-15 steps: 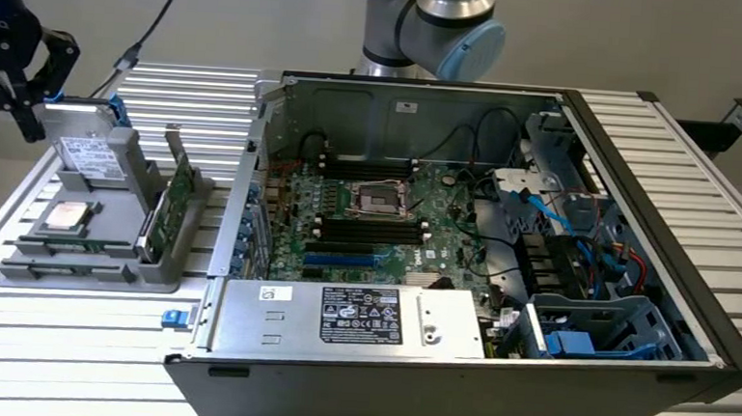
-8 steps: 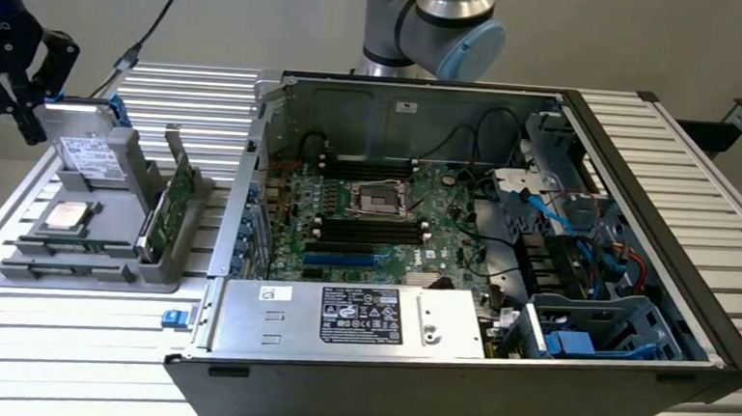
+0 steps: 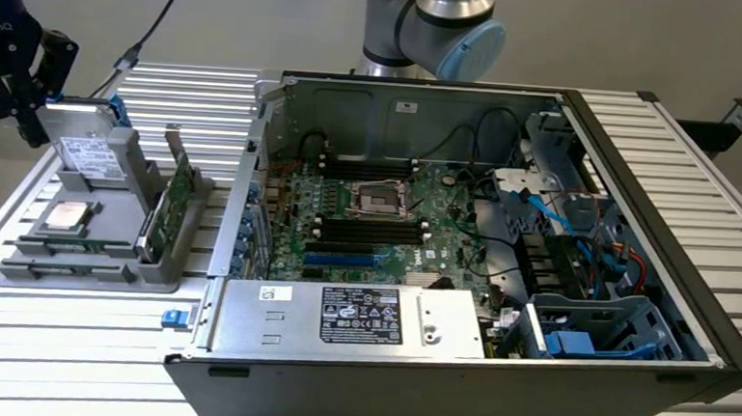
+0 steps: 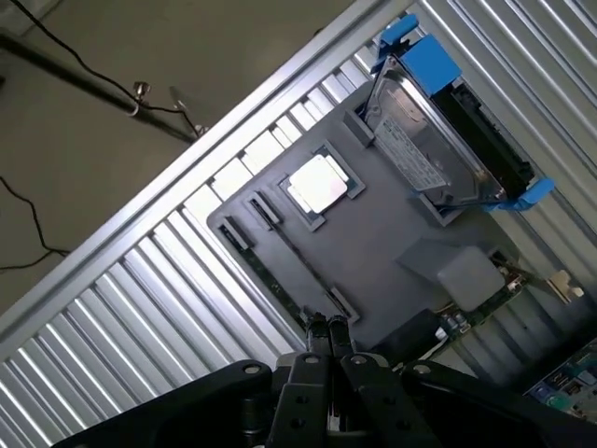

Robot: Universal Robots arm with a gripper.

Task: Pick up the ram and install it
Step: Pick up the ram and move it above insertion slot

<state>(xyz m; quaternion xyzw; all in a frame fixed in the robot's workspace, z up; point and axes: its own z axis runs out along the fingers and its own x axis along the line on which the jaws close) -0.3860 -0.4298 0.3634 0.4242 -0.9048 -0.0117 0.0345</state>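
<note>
Your gripper (image 4: 328, 347), shut tight and empty, hangs over one end of the ram (image 4: 275, 280) slotted in the gray holder (image 4: 392, 252) on the table (image 4: 140, 308); lowered like this, it probably rams the stick instead of straddling it.

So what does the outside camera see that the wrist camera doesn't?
Exterior view: the open computer case with its motherboard, and the arm's blue-capped joint.
Wrist view: a look straight down past the gripper, its tips pressed shut.
Both: the grey holder carrying the silver processor chip, the blue-framed hard drive and the thin ram.
</note>
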